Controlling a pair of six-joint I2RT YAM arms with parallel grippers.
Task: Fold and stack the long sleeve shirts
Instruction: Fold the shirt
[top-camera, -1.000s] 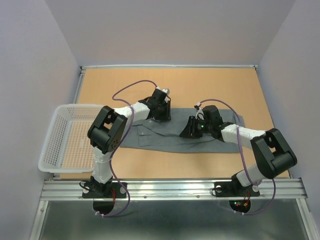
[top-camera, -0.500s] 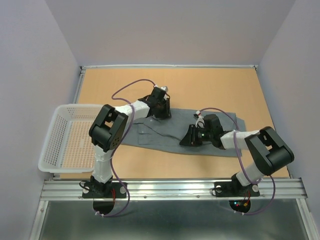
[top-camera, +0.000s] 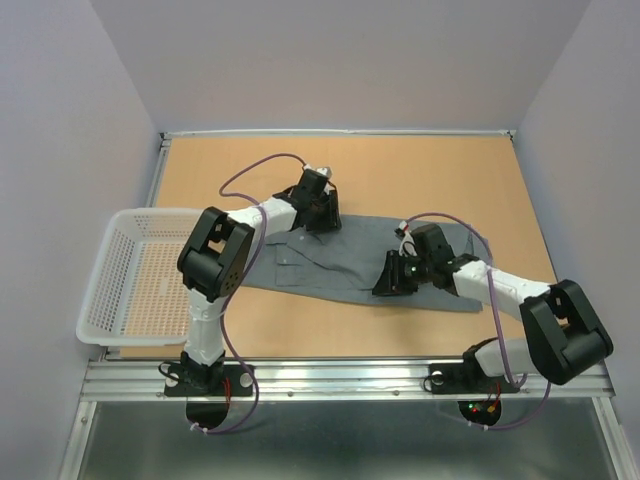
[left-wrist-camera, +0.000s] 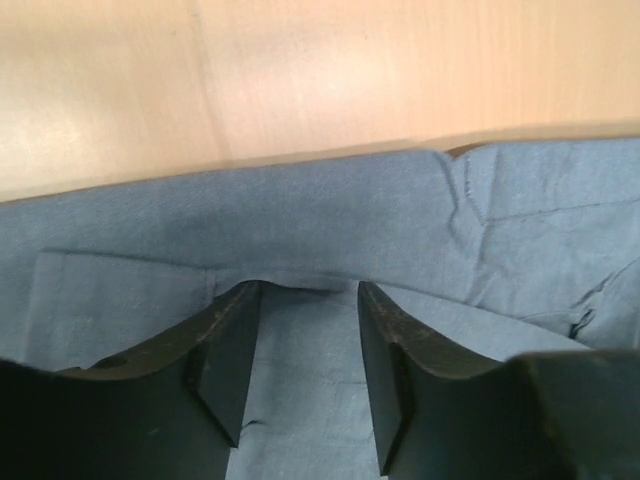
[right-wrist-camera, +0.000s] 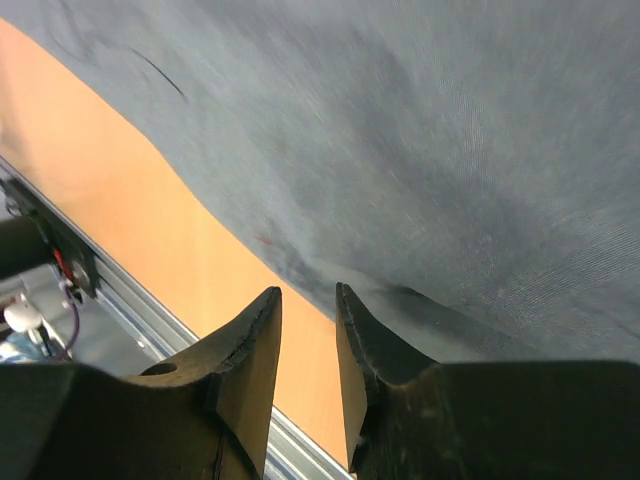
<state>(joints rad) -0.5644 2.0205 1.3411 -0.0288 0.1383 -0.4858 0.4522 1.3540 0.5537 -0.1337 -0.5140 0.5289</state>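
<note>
A grey long sleeve shirt (top-camera: 330, 262) lies spread flat across the middle of the table. My left gripper (top-camera: 322, 215) stands at its far edge. In the left wrist view that gripper (left-wrist-camera: 305, 295) is open, and the cloth (left-wrist-camera: 330, 210) lies flat under and between the fingers with none of it pinched. My right gripper (top-camera: 390, 283) is low at the shirt's near edge. Its jaws (right-wrist-camera: 307, 295) stand narrowly apart over bare table beside the hem of the shirt (right-wrist-camera: 420, 130). One finger touches the hem, and no cloth is between the fingers.
A white mesh basket (top-camera: 105, 290) hangs over the table's left edge. The wooden table (top-camera: 400, 170) is walled at the back and sides. A metal rail (top-camera: 350, 375) with the arm bases runs along the near edge, close to the right gripper.
The left gripper has opened wider and drawn slightly toward the shirt's far edge. The right gripper has slid toward me to the near hem. The shirt lies about as flat and wide as before.
</note>
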